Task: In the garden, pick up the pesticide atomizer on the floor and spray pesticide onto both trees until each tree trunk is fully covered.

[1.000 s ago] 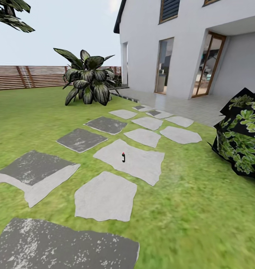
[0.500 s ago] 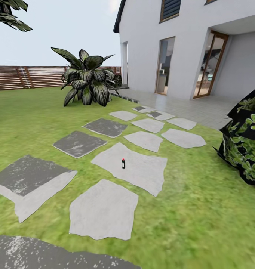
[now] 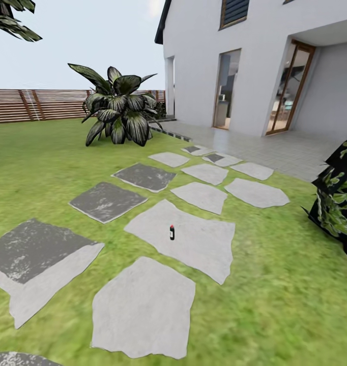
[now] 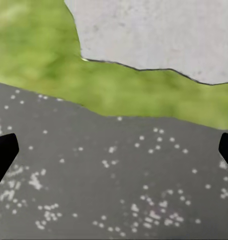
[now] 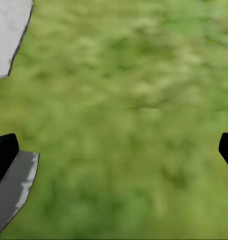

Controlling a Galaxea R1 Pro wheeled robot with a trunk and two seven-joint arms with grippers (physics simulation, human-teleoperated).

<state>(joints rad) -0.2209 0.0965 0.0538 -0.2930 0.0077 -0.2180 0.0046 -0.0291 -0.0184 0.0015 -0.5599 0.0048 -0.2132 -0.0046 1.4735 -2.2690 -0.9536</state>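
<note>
- Two storeys of a white house (image 3: 204, 61) rise in the head view, far ahead of both grippers, with tall glazed doors and a pale tiled terrace (image 3: 275, 147) at its foot.
- Green lawn (image 3: 275, 284) covers the floor of the garden and lies under both grippers; in the right wrist view the grass (image 5: 134, 110) sits directly beneath the fingertips.
- Brown slatted fence (image 3: 36, 104) closes the far edge of the lawn.
- Grey stepping stones run from the near ground toward the terrace; the pale one (image 3: 194, 239) in the middle of the path carries the task's bottle.
- Broad-leaved dark plant (image 3: 120, 109) stands on the grass near the house corner, and a dark leafy bush (image 3: 341, 203) sits at the far right of the head view.
- Left gripper (image 4: 114, 152) hangs over a dark speckled stone (image 4: 108, 185), with a grass strip and a pale stone (image 4: 159, 35) beyond it; its two dark fingertips (image 4: 3, 152) sit wide apart at the frame edges, released, with nothing between them.
- Right gripper (image 5: 114, 150) is likewise spread wide and holds nothing, one fingertip (image 5: 3, 152) just beside the edge of a grey slab (image 5: 16, 187).
- Pesticide atomizer (image 3: 172, 232) stands upright on the pale stone, dark with a red top, well ahead of both grippers.
</note>
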